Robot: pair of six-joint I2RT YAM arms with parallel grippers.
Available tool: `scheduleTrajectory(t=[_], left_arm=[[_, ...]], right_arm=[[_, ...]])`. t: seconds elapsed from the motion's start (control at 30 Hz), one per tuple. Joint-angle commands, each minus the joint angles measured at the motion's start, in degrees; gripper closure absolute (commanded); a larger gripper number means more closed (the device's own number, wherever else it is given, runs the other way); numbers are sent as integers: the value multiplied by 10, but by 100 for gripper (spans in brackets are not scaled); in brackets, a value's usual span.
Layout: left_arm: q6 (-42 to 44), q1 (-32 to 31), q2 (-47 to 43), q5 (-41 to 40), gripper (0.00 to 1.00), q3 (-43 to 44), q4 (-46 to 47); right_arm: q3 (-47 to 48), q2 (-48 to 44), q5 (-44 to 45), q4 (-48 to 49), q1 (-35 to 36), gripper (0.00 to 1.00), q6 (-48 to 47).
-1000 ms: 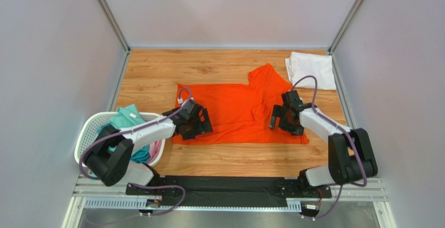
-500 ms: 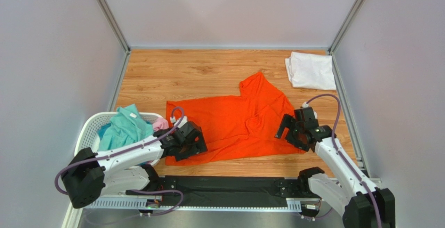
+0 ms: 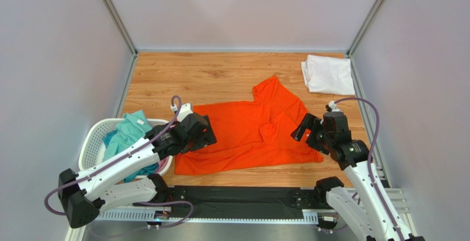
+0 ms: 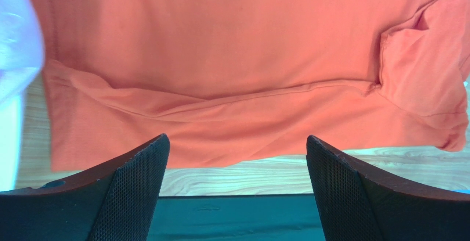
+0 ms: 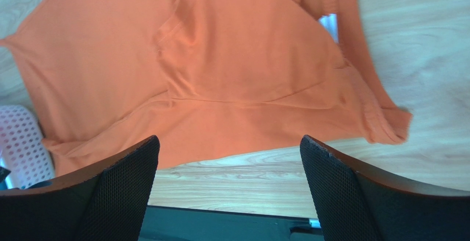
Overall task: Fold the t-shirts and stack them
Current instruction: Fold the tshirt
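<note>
The bright orange t-shirt (image 3: 248,133) lies spread and wrinkled on the wooden table (image 3: 209,75), one sleeve pointing to the back. It fills the left wrist view (image 4: 237,75) and the right wrist view (image 5: 231,70). My left gripper (image 3: 198,136) hovers open and empty over the shirt's left edge. My right gripper (image 3: 311,131) hovers open and empty over its right edge. A folded white t-shirt (image 3: 328,74) lies at the back right corner. A teal t-shirt (image 3: 128,136) and a bit of pink cloth sit in the basket.
The white mesh laundry basket (image 3: 91,144) stands at the near left, beside my left arm. Grey walls enclose the table on three sides. A black strip (image 3: 237,199) runs along the near edge.
Both grippers dragged the orange shirt toward the near edge, and rose. The shirt lies nearer and more wrinkled than one second ago.
</note>
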Motion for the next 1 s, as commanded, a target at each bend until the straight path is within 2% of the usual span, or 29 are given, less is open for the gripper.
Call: scheduleTrajectory(t=[0.0, 0.13, 0.3, 0.47, 0.57, 0.77, 0.97], left_arm=[[40, -2, -1, -43, 0, 34, -49], [47, -2, 16, -68, 0, 63, -86], [41, -2, 3, -65, 0, 27, -66], [34, -2, -31, -83, 0, -6, -57], [30, -2, -47, -82, 0, -13, -59], [10, -1, -51, -94, 0, -12, -72], [-14, 2, -47, -107, 0, -15, -79]], right_arm=[[-27, 19, -86, 75, -2, 0, -21], [-43, 77, -109, 161, 6, 0, -25], [-24, 176, -92, 243, 25, 0, -49], [-9, 289, -28, 270, 25, 0, -35], [-20, 327, -20, 295, 25, 0, -18], [-78, 354, 31, 316, 8, 0, 54], [-147, 289, 25, 302, -10, 0, 101]])
